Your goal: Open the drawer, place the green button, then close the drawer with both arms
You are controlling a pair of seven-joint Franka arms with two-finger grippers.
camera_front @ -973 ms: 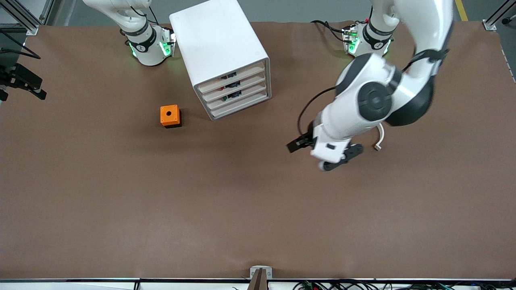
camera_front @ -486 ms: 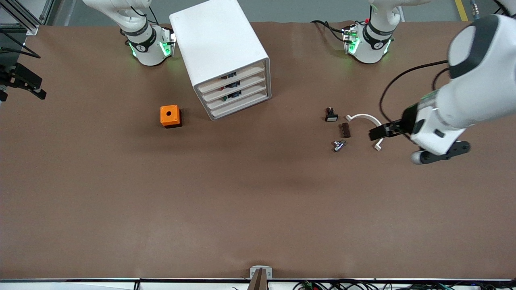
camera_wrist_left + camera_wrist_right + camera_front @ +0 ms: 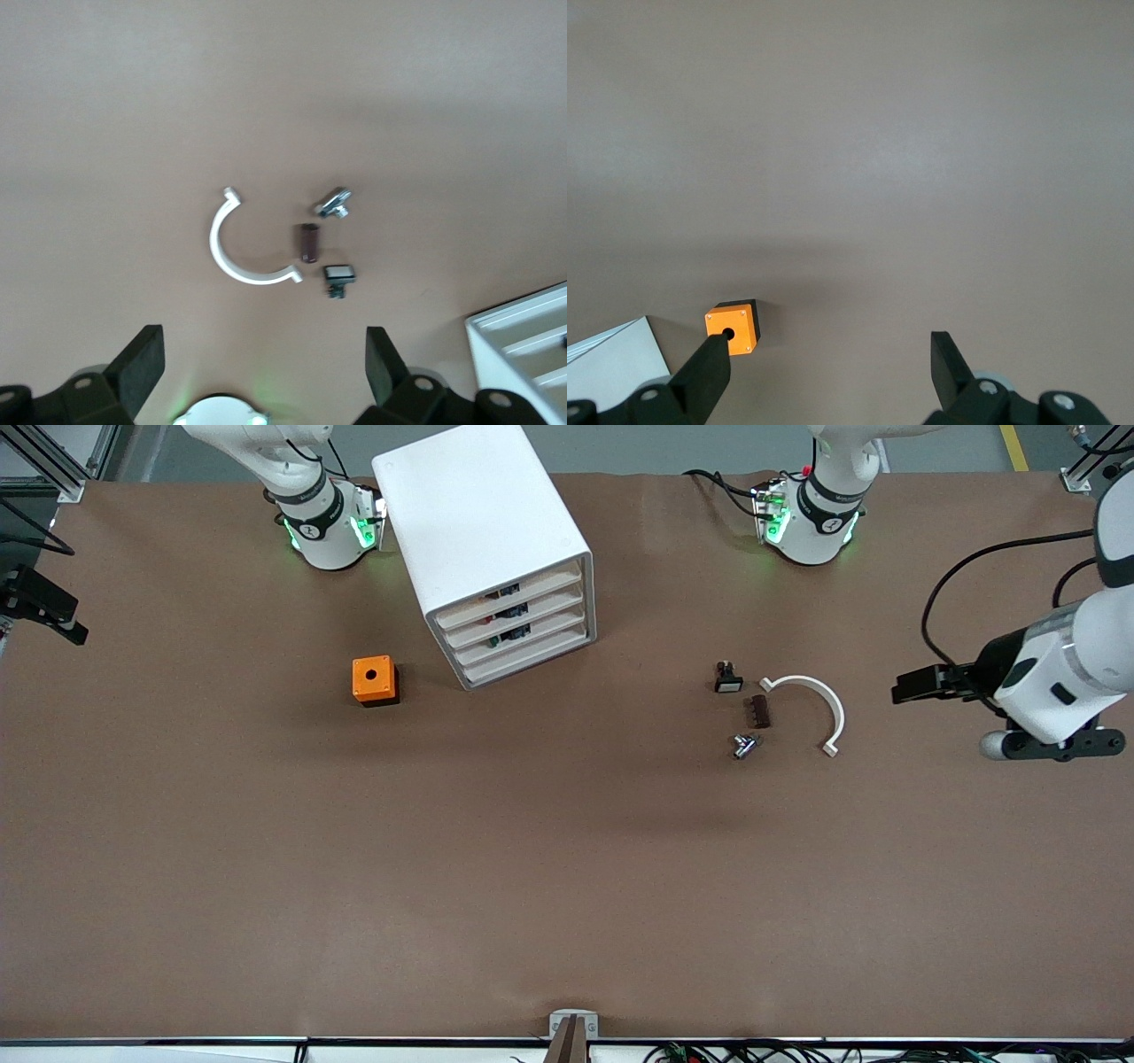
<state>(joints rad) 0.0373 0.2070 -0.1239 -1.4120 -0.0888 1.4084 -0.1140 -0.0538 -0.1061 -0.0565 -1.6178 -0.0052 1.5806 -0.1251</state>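
Cabinet (image 3: 492, 549) sits at the table's (image 3: 567, 868) robot-side edge, near the right arm's base. All four drawers are shut, including the third drawer (image 3: 524, 643). I can't pick out a green-capped button anywhere. Left gripper (image 3: 264, 365) hangs over the table's left-arm end with its jaws wide and empty. Right gripper (image 3: 831, 363) waits at the right-arm edge, also spread and empty. Orange box (image 3: 374, 680) is beside the cabinet.

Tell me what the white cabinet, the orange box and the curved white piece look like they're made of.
Cabinet: probably plastic, smooth matte white with rounded edges.
Orange box: likely molded plastic, even bright color, black base, round hole on top.
Curved white piece: seemingly plastic, a thin, evenly white arc; hard to confirm.
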